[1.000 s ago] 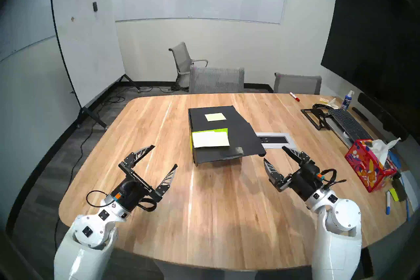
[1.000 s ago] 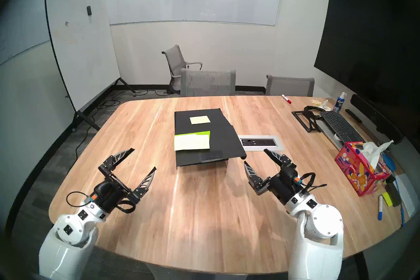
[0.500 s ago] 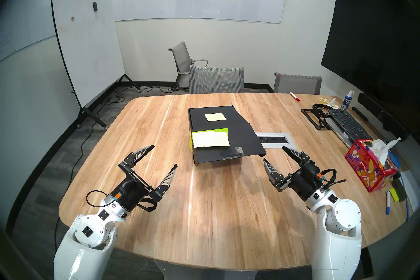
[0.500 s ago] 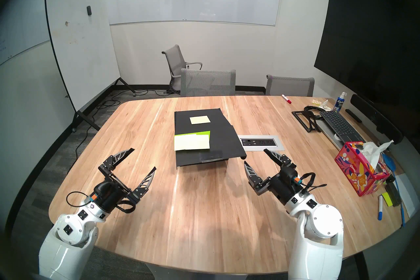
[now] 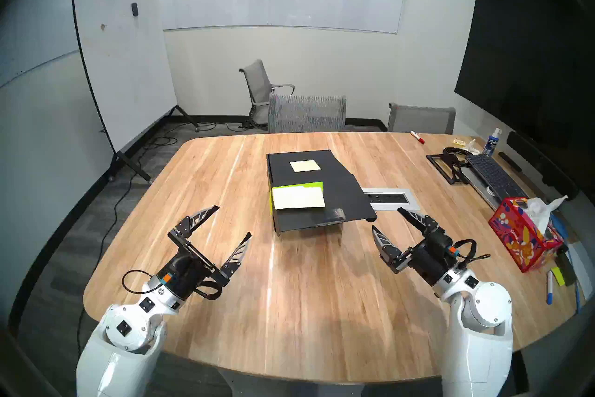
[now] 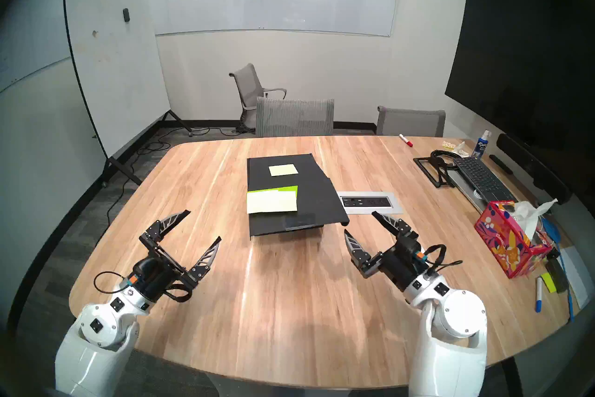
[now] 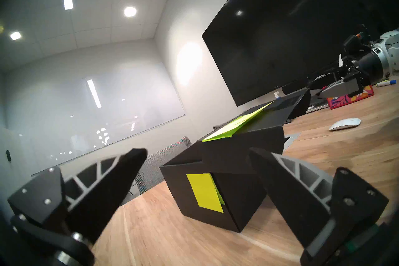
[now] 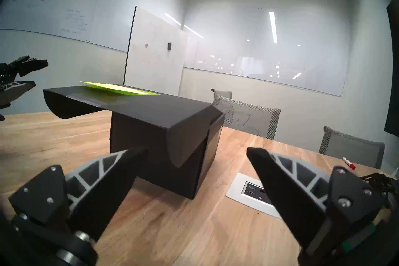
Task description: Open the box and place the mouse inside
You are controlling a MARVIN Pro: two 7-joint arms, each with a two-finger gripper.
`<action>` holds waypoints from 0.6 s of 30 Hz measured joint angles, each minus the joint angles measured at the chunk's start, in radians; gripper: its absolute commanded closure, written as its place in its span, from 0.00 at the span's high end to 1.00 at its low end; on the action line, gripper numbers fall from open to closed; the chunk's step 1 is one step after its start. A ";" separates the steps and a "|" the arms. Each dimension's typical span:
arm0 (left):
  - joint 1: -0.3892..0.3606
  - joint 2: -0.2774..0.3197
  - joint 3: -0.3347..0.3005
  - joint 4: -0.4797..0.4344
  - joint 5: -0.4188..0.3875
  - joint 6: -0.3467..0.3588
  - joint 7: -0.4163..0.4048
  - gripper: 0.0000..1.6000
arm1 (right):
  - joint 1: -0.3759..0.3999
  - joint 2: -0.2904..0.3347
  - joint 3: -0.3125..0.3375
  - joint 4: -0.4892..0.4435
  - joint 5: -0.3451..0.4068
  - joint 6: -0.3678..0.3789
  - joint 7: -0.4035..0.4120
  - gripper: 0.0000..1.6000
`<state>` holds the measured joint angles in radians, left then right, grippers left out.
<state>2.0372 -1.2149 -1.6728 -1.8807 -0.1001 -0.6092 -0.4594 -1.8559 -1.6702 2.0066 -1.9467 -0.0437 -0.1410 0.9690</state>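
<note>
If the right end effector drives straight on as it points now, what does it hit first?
Probably the box. In the right wrist view its near corner lies ahead between the open right end effector's fingertips, under the overhanging lid flap. Depth is unclear, so the flap could touch first.

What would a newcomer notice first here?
The black box sits mid-table with yellow notes on its lid, which overhangs toward the robot. Both grippers, left and right, hover open on either side of it, touching nothing. The white mouse shows only in the left wrist view, lying on the table beyond the box.
</note>
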 measured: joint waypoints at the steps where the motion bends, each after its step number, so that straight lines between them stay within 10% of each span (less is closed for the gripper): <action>1: 0.000 0.000 0.000 0.000 0.000 0.000 0.000 1.00 | -0.001 0.000 -0.001 -0.001 0.000 0.000 0.001 1.00; 18: 0.000 0.000 0.000 0.000 0.000 0.000 -0.001 1.00 | -0.013 -0.001 -0.046 -0.011 -0.029 -0.011 -0.039 1.00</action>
<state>2.0371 -1.2151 -1.6730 -1.8808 -0.1001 -0.6092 -0.4607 -1.8692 -1.6707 1.9609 -1.9575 -0.0729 -0.1525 0.9300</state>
